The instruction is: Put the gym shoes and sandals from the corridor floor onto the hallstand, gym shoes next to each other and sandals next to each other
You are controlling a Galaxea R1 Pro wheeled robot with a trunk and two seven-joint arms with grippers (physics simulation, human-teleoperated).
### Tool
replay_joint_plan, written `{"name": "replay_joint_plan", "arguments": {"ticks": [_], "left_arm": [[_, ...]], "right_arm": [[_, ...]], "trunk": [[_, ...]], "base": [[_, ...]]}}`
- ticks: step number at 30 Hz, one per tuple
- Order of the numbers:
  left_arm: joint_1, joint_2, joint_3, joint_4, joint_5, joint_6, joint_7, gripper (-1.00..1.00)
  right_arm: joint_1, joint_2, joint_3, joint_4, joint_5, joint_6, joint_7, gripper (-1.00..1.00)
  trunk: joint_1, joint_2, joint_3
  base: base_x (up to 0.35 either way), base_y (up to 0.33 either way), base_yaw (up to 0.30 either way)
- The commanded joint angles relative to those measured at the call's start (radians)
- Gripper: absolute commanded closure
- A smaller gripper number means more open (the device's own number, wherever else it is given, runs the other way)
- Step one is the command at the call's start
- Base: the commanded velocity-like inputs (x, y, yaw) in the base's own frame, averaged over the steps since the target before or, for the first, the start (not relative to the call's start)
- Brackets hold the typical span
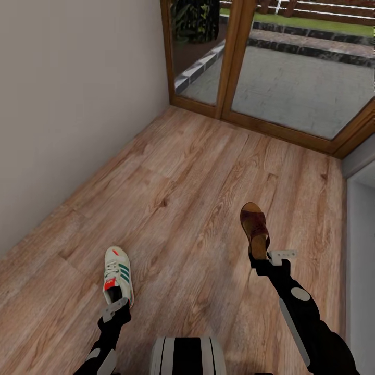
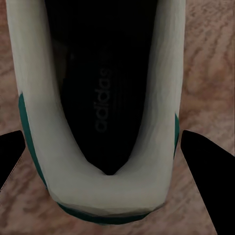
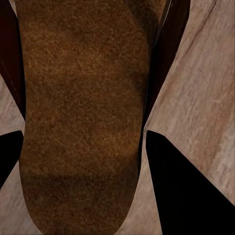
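Two shoes are riding in two grippers right now, one per arm, both held out over the floor [image 1: 198, 172]. The left gripper [image 1: 116, 308] is pinching the sneaker [image 1: 117, 275] at the heel: in the left wrist view its fingers [image 2: 203, 161] are sitting either side of the heel collar, so jaws partly closed on it. The sneaker's long axis is running straight away from the robot, toe pointing forward toward the glass doors [image 1: 281, 62], opening up. The right gripper [image 1: 271, 259] is pinching the sandal [image 1: 254, 228] at its heel end too, fingers [image 3: 183, 181] flanking the footbed; its axis is also running front-back, toe forward, tilted slightly toward the left. Risks, as I'm judging them: both grips are at the very end of a long object, so each shoe is hanging cantilevered and could pivot or slip out during a turn of the base. The sandal's grip is looking off-centre in the right wrist view, so it is the likelier one to drop. The rack isn't in sight, so placement is depending on driving while carrying; the wall [image 1: 67, 104] on the left is close enough to clip the sneaker.
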Motion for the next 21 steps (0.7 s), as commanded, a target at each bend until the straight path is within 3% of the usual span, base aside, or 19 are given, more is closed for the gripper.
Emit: {"name": "replay_joint_plan", "arguments": {"ticks": [1, 21], "left_arm": [[0.0, 0.0, 0.004, 0.001, 0.009, -0.001, -0.011, 1.0], [0.0, 0.007, -0.005, -0.002, 0.005, 0.001, -0.013, 1.0]], "right_arm": [[0.0, -0.001, 0.002, -0.001, -0.003, 0.006, -0.005, 1.0], [0.001, -0.002, 0.006, 0.009, 0.001, 0.004, -0.005, 1.0]], "trunk": [[-0.001, 0.0, 0.003], [-0.01, 0.005, 0.081]], "base": [[0.0, 0.0, 0.0], [0.0, 0.0, 0.0]]}}
